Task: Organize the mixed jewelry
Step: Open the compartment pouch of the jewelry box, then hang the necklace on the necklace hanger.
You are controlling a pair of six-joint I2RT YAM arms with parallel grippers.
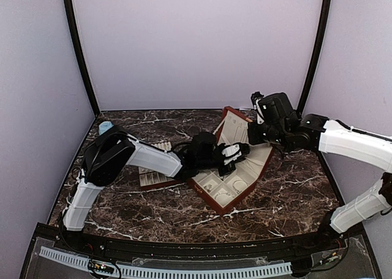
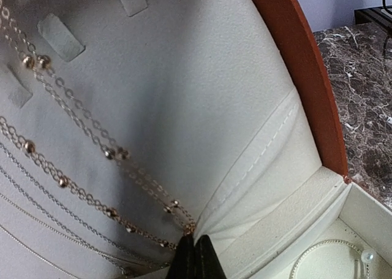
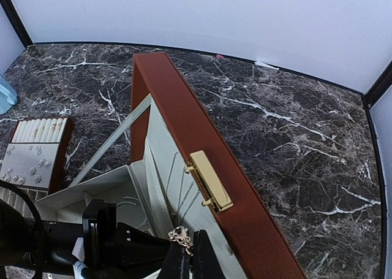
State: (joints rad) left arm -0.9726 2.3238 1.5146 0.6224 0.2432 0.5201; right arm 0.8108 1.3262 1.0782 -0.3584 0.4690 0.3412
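The mixed jewelry shows as several thin chains draped over the cream lining of the red-brown box's raised lid (image 2: 288, 52). A beaded gold chain (image 2: 110, 151) runs down that lining to my left gripper (image 2: 195, 242). The gripper is shut, with the chain's end pinched at its tips beside the lid's pocket seam. At the lid's top edge my right gripper (image 3: 191, 254) is shut on a bunched gold chain (image 3: 182, 237), just below the brass clasp (image 3: 209, 181). From above, the left gripper (image 1: 244, 149) reaches into the open box (image 1: 228, 196) and the right gripper (image 1: 256, 133) hangs over the lid.
A pearl ring piece (image 2: 324, 262) lies in a box compartment at the lower right. A flat compartment tray (image 3: 33, 159) with studs lies left of the box, partly under my left arm. A blue cup (image 1: 105, 127) stands at the far left. Dark marble table (image 3: 294, 107) surrounds them.
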